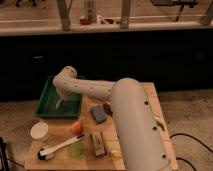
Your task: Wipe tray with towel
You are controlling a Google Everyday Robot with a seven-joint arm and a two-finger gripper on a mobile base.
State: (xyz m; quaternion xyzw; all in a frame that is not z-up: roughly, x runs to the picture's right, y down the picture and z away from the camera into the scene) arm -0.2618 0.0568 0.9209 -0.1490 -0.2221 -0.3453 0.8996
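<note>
Tray (46,101) has my gripper (60,103) down in it. Can't tell if it grips towel, so wipe prob. unfinished.

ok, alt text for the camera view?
A white robot arm reaches across a wooden table, its claw low over a green rectangular tray at the far left. A white bowl, a round orange fruit and a blue sponge sit nearby.
</note>
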